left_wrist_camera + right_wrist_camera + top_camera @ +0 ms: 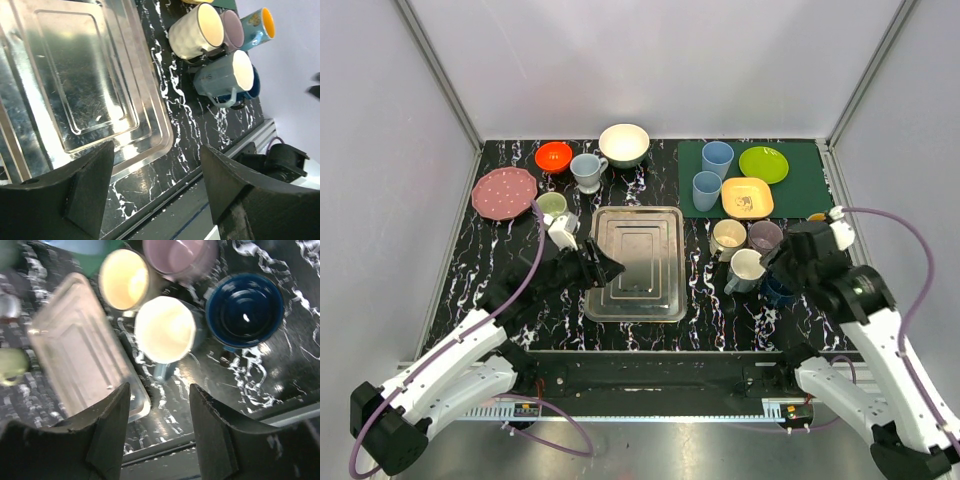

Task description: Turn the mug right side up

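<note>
Several mugs stand close together at the right of the steel tray (635,262): a cream mug (727,238), a mauve mug (765,236), a grey-blue mug (745,270) and a dark blue mug (245,310). In the right wrist view the cream (122,279), mauve (180,257), grey-blue (165,329) and dark blue mugs all show open mouths facing up. My right gripper (782,262) hovers open and empty above the dark blue mug, partly hiding it in the top view. My left gripper (605,268) is open and empty over the tray's left edge.
A teal mug with a yellow inside (260,22) sits to the right of the group. At the back are a grey mug (588,170), a white bowl (624,144), an orange bowl (554,156), a pink plate (504,192), and a green mat (800,195) with cups and plates.
</note>
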Controlling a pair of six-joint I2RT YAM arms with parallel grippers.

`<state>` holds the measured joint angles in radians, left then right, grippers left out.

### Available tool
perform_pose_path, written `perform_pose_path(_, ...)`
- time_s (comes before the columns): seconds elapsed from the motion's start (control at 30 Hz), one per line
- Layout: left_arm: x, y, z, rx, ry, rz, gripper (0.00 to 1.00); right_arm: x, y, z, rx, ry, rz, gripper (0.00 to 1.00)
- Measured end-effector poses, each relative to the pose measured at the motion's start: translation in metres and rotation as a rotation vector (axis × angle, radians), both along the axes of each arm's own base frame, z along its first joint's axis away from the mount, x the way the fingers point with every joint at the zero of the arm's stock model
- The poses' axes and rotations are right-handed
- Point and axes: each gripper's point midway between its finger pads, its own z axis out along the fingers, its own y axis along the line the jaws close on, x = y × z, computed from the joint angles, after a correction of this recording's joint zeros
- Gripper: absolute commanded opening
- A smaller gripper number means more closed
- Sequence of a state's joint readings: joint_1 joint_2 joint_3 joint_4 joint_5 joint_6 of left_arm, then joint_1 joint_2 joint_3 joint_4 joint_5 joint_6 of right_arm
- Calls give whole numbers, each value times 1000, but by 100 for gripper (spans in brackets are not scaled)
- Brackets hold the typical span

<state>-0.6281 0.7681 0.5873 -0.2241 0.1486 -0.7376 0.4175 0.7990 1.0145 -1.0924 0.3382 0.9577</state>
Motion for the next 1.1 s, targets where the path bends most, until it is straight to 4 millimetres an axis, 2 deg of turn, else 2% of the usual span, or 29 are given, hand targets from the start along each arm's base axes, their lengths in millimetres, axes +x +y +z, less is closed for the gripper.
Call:
perform_pose_path(0.07, 0, 4, -5, 24, 6, 11, 73, 1, 2, 32, 17, -76, 31, 56)
perform_pose_path(0.17, 1, 9, -10, 61, 12, 30, 74, 4, 10, 68, 34, -178, 120, 57)
perform_pose_path(0.23, 2, 14, -12, 90, 22, 45, 75, 10, 22, 78, 40, -216, 207, 57)
perform_pose_path(0.3, 5, 18, -12, 116, 26, 63, 76, 20, 38, 78, 20, -226, 297, 59)
perform_pose_path(0.37, 8, 24, -10, 152, 24, 90, 81, 32, 60, 73, -33, -226, 402, 59)
perform_pose_path(0.47, 13, 35, -4, 208, 11, 132, 90, 53, 115, 65, -139, -238, 603, 60)
perform_pose_path(0.53, 17, 42, -2, 247, 7, 159, 92, 74, 143, 55, -201, -252, 667, 64)
perform_pose_path(0.63, 23, 50, -2, 309, 17, 192, 96, 107, 149, 38, -326, -272, 638, 75)
perform_pose_path(0.73, 29, 56, -7, 368, 37, 216, 99, 125, 149, 31, -384, -334, 610, 89)
perform_pose_path(0.83, 33, 59, -17, 424, 66, 224, 99, 129, 157, 12, -373, -371, 635, 93)
perform_pose_path(0.97, 36, 58, -29, 466, 101, 213, 99, 132, 181, -12, -324, -347, 716, 98)
perform_pose_path(1.1, 39, 55, -26, 452, 100, 221, 99, 123, 198, -34, -266, -307, 810, 97)
